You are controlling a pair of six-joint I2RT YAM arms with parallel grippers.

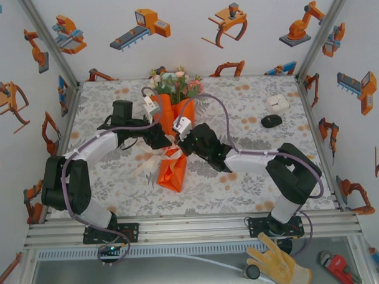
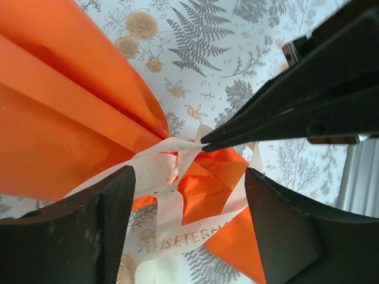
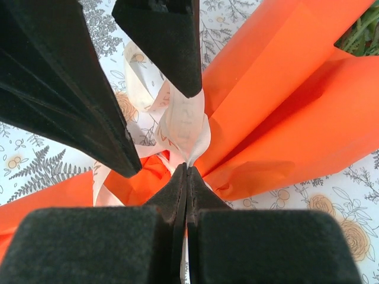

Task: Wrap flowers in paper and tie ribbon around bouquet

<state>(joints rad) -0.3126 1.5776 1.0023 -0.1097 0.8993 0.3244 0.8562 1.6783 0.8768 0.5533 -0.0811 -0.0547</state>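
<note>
Right gripper (image 3: 187, 168): clamped shut on the narrow, limp cream ribbon (image 3: 186, 118), its tips pinching a strand right at the waist of the wrap. I read that as keeping tension so the tie cannot slacken.
Left gripper (image 2: 189, 174): jaws apart, one finger on either side of the ribbon tangle, nothing held. It looks poised to take a loose end.
Ribbon: bunched at the pinch, directly between the left gripper's fingers and touching the right gripper's tips. A lettered tail trails away over the surface.
Paper: bright orange matte sheet (image 2: 59, 118), creased in tight at the ribbon and fanning out on both sides of it.
Bouquet (image 1: 172, 174): orange paper cone lying mid-surface, with both grippers meeting over its narrow middle.
Flowers (image 1: 175, 85): pink, white and cream blossoms with green leaves at the far, wide end, well apart from the grippers.
Surface (image 1: 251, 115): grey floral-print cloth under it all.
Knot: made or not, I cannot tell.
</note>
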